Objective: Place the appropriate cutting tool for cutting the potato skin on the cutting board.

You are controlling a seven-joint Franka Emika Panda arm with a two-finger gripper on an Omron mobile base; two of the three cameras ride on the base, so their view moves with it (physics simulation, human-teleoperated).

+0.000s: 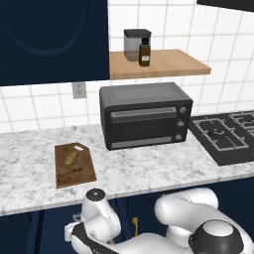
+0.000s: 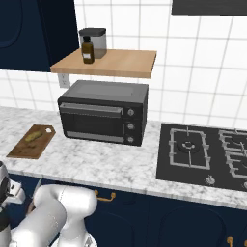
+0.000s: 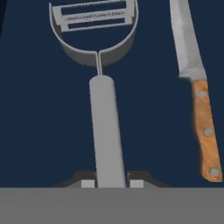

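The cutting tool, a silver-grey peeler (image 3: 105,113) with a wide rounded head, lies on a dark blue surface in the hand view, its handle running down the middle. My gripper (image 3: 112,183) is shut on the lower end of that handle, a fingertip (image 3: 87,183) pressed against each side. The dark brown cutting board (image 1: 77,173) (image 2: 24,148) rests on the marble counter left of the oven, with the small yellowish-green potato (image 1: 71,158) (image 2: 33,137) on its far half. My arm reaches down below the counter's front edge.
A steel knife with an orange-brown handle (image 3: 199,100) lies just right of the peeler. A black toaster oven (image 1: 144,116) stands mid-counter, a gas hob (image 1: 225,134) to its right, and a wooden shelf (image 1: 168,63) with a canister and bottle above.
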